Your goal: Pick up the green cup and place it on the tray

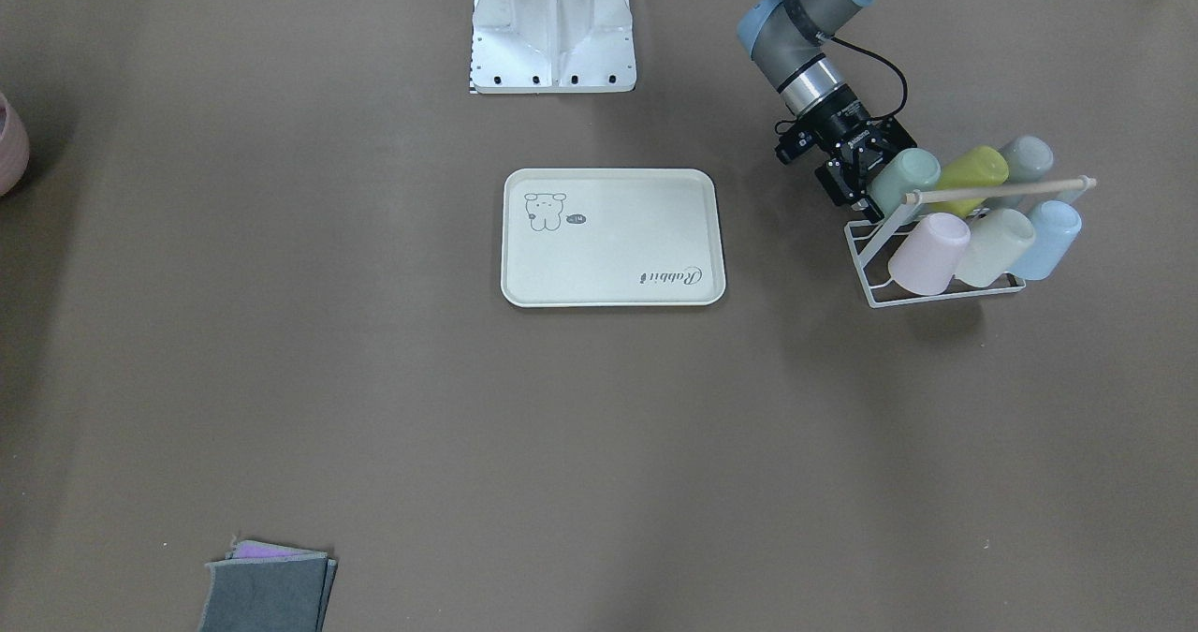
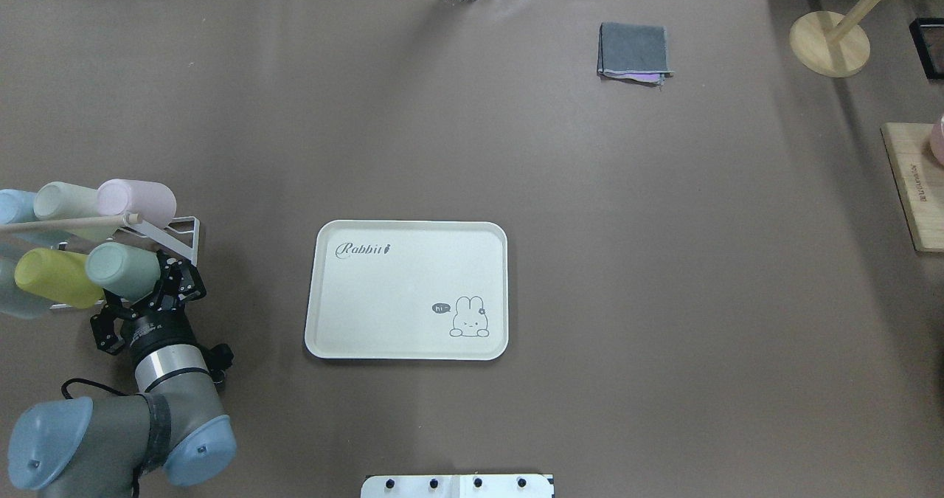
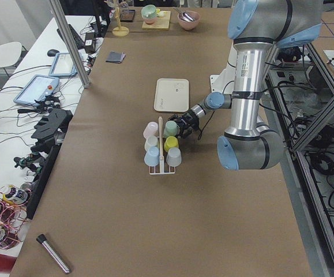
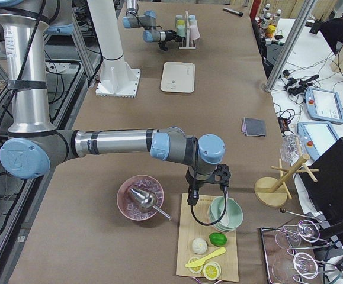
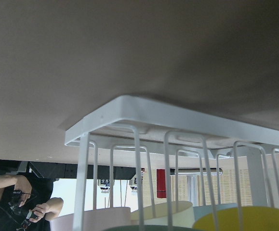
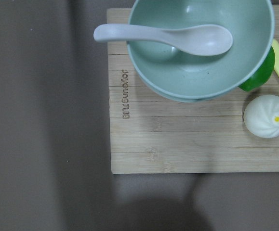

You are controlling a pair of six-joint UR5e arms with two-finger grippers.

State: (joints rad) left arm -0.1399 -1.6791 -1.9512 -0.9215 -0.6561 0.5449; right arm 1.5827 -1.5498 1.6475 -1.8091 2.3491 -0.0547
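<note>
- I read "Rabbit" in script on the flat cream rectangular tray, plus "hi" in a small speech bubble.
- The pale wooden board carries engraved "Joyoung"; the rest is unclear.

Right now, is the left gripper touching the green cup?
Cannot tell. In the front-facing view the left gripper sits around the green cup, but neither contact nor gap shows plainly.

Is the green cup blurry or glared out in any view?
Front-facing view: green cup sharp, evenly lit, no glare. Overhead view: likewise. Left wrist view: only a dim sliver at the bottom edge, behind the rack wires.
</note>
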